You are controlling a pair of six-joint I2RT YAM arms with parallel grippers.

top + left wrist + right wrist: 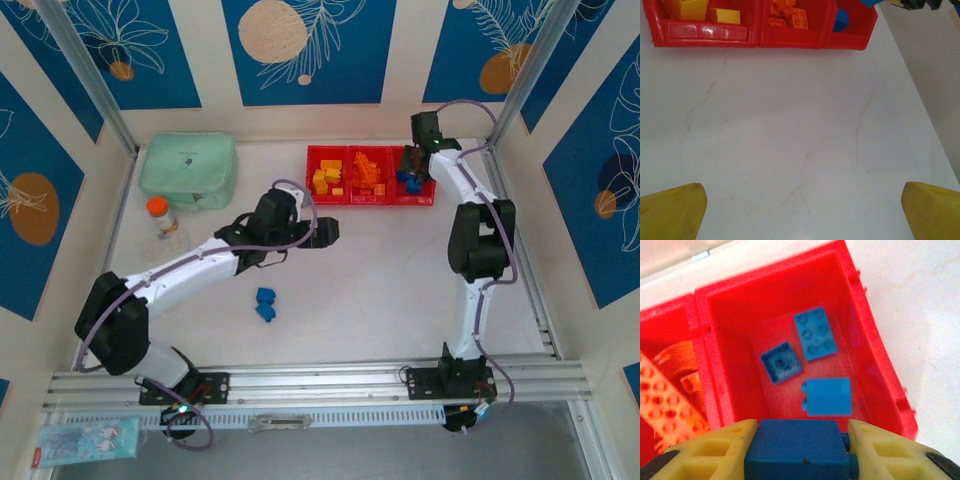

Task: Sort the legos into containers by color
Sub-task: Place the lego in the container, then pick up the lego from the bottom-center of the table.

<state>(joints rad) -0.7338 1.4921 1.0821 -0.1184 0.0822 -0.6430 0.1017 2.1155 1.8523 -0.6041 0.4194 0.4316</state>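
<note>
blue lego [797,447] in right fingers [715,450] | over red bin [877,357], between its walls

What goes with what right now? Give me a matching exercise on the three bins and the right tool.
Things:
1. left bin
2. middle bin
3. right bin
4. right tool

States:
A. contains orange legos
B. shut on a blue brick
C. contains yellow legos
D. contains blue legos

Pairs: 1-C, 2-A, 3-D, 4-B
</note>
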